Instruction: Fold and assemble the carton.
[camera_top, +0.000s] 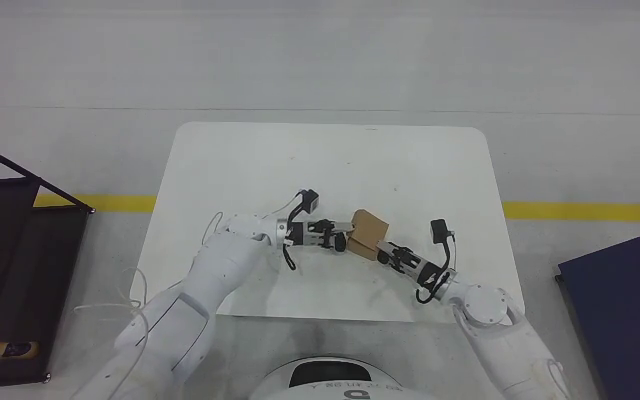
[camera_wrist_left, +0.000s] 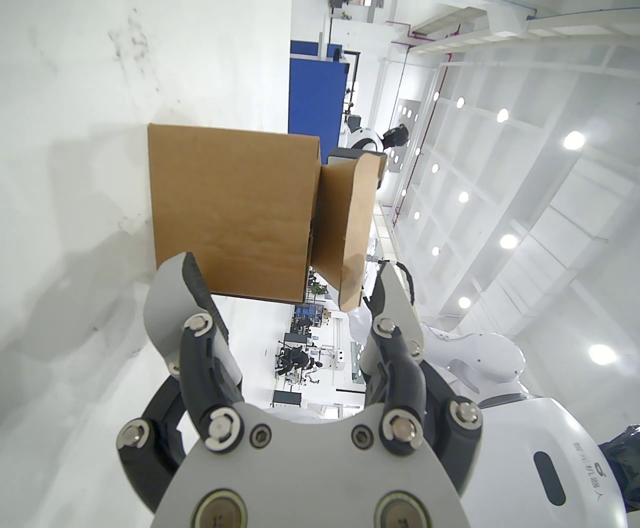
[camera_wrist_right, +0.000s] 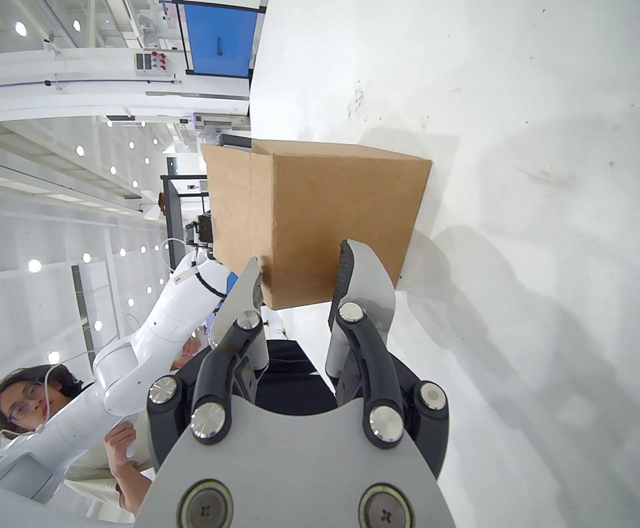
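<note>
Our left gripper (camera_wrist_left: 287, 280) sits closest in the left wrist view. Its fingers (camera_wrist_left: 195, 285) are spread wide and hold nothing. One fingertip overlaps the near corner of the carton (camera_wrist_left: 230, 210), and we cannot tell whether it touches.

Our right gripper (camera_wrist_right: 300, 265) is parted more narrowly and is also empty. Both its fingertips lie across the carton's (camera_wrist_right: 340, 200) facing side and cover part of its near edge. We cannot judge contact here either.

From the top we see the brown carton (camera_top: 368, 230) standing on the white table (camera_top: 300, 160), a little right of the middle and towards our side. The left gripper (camera_top: 338, 238) is just beside one side of it, and the right gripper (camera_top: 392, 256) is at the opposite, nearer corner.

Round the table, a yellow line (camera_top: 570, 210) runs along the floor, a dark stand (camera_top: 35, 230) is off to the left, and a dark blue panel (camera_top: 605, 290) lies to the right.

The left wrist view brings out a flap (camera_wrist_left: 345, 225) standing open on the carton's upper end, away from the table (camera_wrist_left: 60, 150), with a blue partition (camera_wrist_left: 315, 90) far behind. From the right wrist the carton presents flat, closed sides with one creased panel, set against scuffed tabletop (camera_wrist_right: 500, 100).
</note>
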